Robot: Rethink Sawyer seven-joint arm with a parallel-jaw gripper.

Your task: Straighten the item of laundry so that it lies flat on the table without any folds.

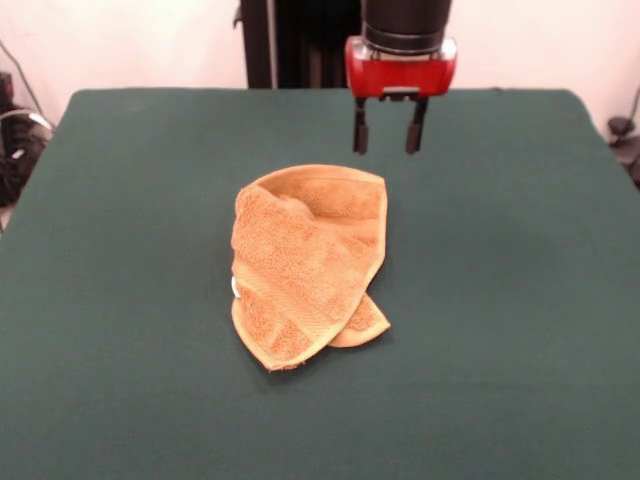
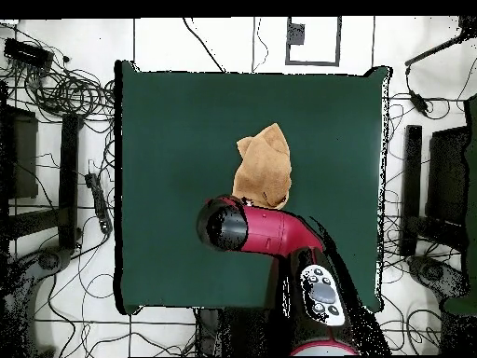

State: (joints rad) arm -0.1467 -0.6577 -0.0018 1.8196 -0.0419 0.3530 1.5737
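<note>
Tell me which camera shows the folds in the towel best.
The front view. There the towel lies unobstructed on the table, with its overlapping layers, curled top edge and a corner poking out underneath. The open tool hangs beyond it. The overhead view shows only a small tan shape, its near end hidden by the arm.

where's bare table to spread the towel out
Bare green table lies on every side of the folded towel, widest left, right and behind. Tightest is in front of it; the open gripper hangs just past the towel's far edge.
</note>
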